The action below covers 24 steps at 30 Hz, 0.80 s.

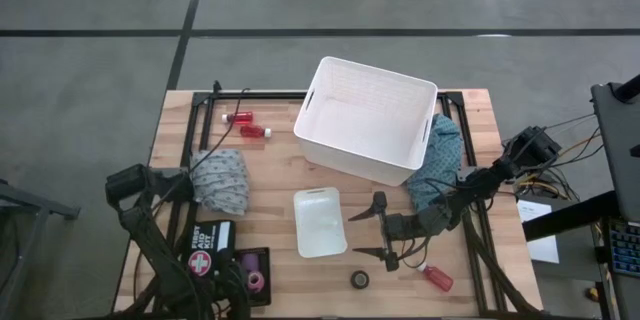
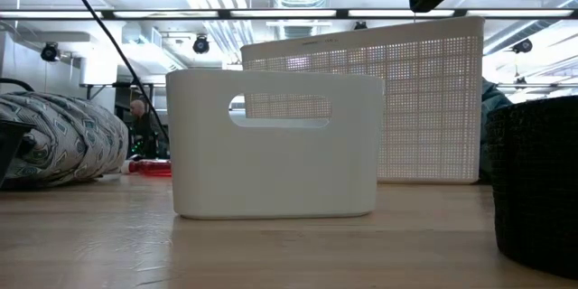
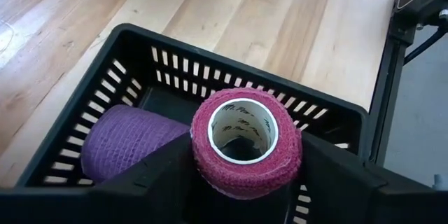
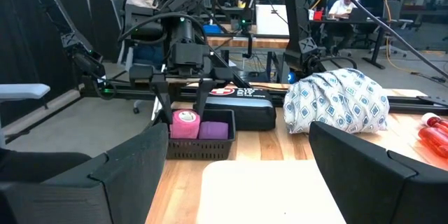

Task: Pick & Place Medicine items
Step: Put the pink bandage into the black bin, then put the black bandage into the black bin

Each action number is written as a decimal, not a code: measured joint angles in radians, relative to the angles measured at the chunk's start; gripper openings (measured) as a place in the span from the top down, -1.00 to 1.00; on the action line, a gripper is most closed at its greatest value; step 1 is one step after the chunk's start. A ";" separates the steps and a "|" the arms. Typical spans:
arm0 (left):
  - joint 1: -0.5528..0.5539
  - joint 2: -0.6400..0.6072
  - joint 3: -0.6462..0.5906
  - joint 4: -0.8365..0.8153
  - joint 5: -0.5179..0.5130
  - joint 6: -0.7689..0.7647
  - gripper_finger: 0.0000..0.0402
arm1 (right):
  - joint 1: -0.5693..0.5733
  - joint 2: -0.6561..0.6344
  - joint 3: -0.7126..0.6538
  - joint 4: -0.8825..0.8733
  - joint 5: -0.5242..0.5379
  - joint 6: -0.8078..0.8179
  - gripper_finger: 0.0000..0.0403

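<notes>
Left gripper (image 3: pixel 245 182) pinching pink tape roll (image 3: pixel 246 140) over black crate (image 3: pixel 140 49), beside purple roll (image 3: pixel 133 143), seemingly for release. Right gripper (image 1: pixel 380 230) spread, waiting beside small white bin (image 1: pixel 320 222).

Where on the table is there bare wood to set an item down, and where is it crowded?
Bare wood lies in front of the big basket, between the cloth bundle and small white bin, and beside the two bottles. Crowded: the black crate under the left gripper, and around the right gripper near the dark roll.
</notes>
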 joint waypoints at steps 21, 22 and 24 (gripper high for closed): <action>0.001 -0.020 -0.031 0.008 0.003 0.002 -0.52 | 0.000 0.000 0.000 0.000 0.000 0.000 -0.69; 0.002 -0.032 -0.031 0.004 0.003 0.002 -0.52 | 0.000 0.000 0.000 0.000 0.000 0.000 -0.69; 0.002 -0.056 -0.031 -0.006 0.003 0.020 -0.52 | 0.000 0.000 0.000 0.000 0.000 0.000 -0.69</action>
